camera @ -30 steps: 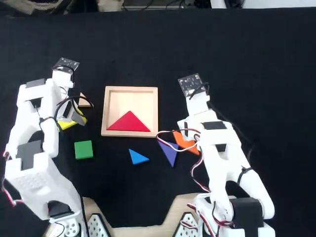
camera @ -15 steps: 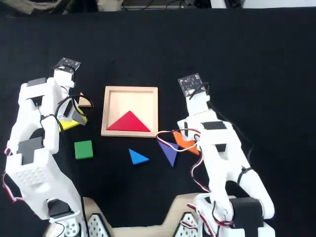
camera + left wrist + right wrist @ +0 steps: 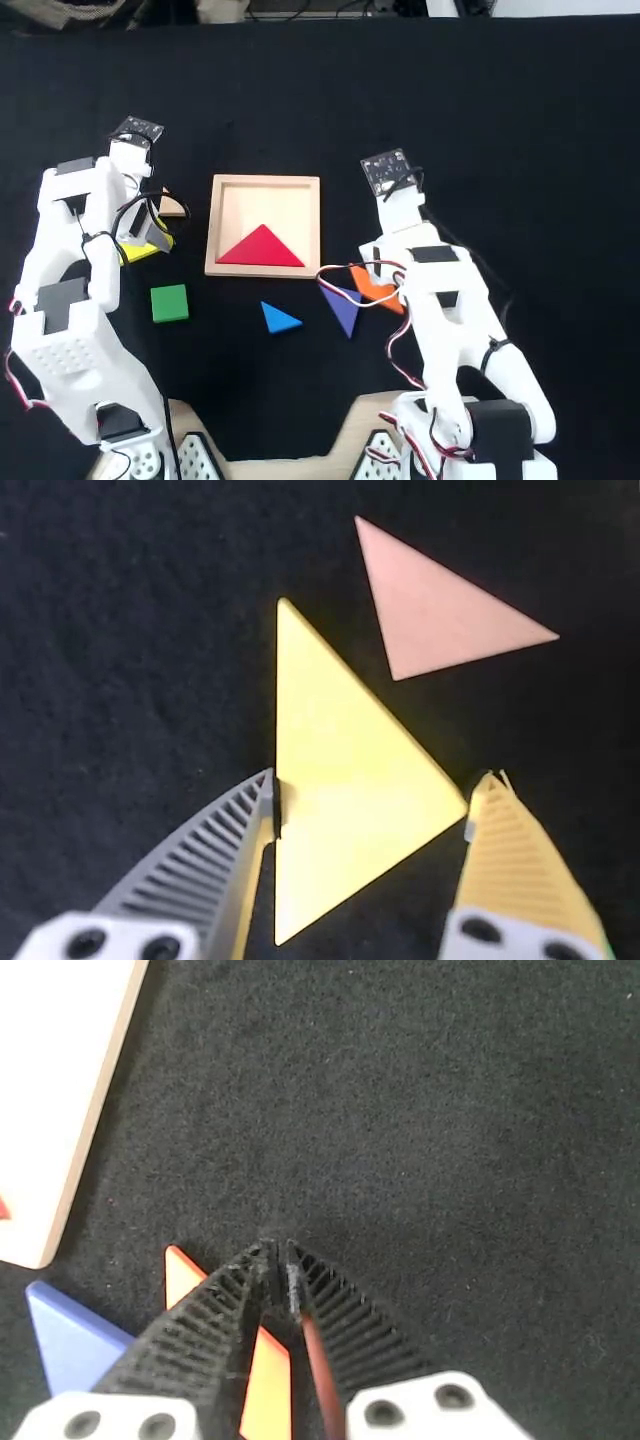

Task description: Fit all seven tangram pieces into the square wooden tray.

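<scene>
The left end effector (image 3: 370, 795) is clamped on the yellow triangle (image 3: 340, 790). Its grey finger (image 3: 235, 835) presses the long edge and its yellow finger (image 3: 500, 830) meets the opposite corner, while the piece lies flat on the desk (image 3: 500, 120). Just beyond the yellow triangle's tip lies the pink triangle (image 3: 440, 615), close but apart from it.

The right end effector (image 3: 278, 1252) has its fingers pressed together with nothing between them, tips just above the black cloth. The orange piece (image 3: 265, 1380) lies under them, and the purple triangle (image 3: 70, 1345) is just beside that.

In the high view the square wooden tray (image 3: 265, 181) sits around the middle of the desk, between the two arms. The red triangle (image 3: 262, 248) lies inside it with its long side against the tray's near rim, and the rest of the tray floor is bare wood. The yellow and pink triangles lie just off the tray's left side. The green square (image 3: 169, 303) and the blue triangle (image 3: 279, 318) lie between the tray and the desk's near edge. The purple triangle and orange piece are off the tray's near right corner.

Compared with a second ago, the left arm's lower links have shifted very slightly, though its end effector is in the same spot. Over the last half second nothing has moved. The right arm and all the pieces lie as they did before.
</scene>
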